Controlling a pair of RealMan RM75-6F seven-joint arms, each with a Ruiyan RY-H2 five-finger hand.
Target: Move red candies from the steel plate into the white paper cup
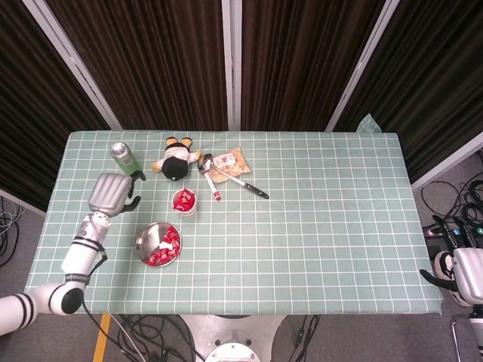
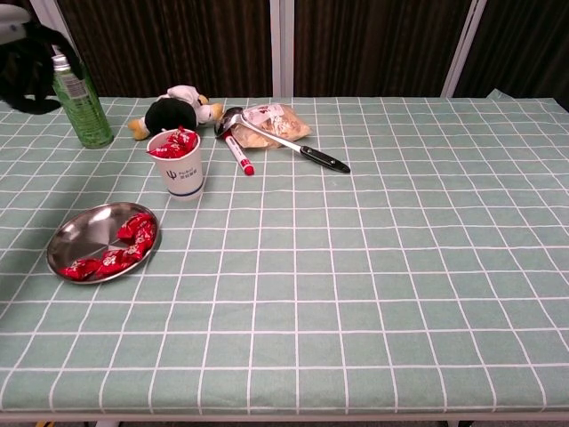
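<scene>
1. A table (image 1: 324,226) under a pale green checked cloth stands before dark curtains, seen from above and from chest height.
2. The steel plate (image 2: 76,240) lies near the left front of the table. Several red candies (image 2: 133,233) remain on it, bunched along its right and front edge.
3. Just behind the plate stands the white paper cup (image 2: 180,172), upright, with red candies heaped to its brim.
4. The left hand (image 1: 112,193) hovers above the table, left of the cup and apart from the plate. It holds nothing. From above its back faces the camera, with dark fingers (image 1: 133,202) curling out to the side, not pressed together. In the chest view only a dark edge of it shows at the top left corner.
5. The right hand (image 1: 462,275) hangs off the table's right front corner. Whether its fingers are spread or closed, I cannot tell.
6. Close behind the left hand is a green bottle (image 2: 82,102). Further along the back are a plush toy (image 2: 174,111), a red-tipped marker (image 2: 236,153), a ladle (image 2: 280,140) and a snack packet (image 2: 276,120).
7. What could go wrong, as I judge it: the cup is already heaped, so another candy may roll off, or a hand pressing down could tip the light cup. A careless sweep could also topple the bottle, and a pinch at the crowded wrappers may slip or nudge the plate.
</scene>
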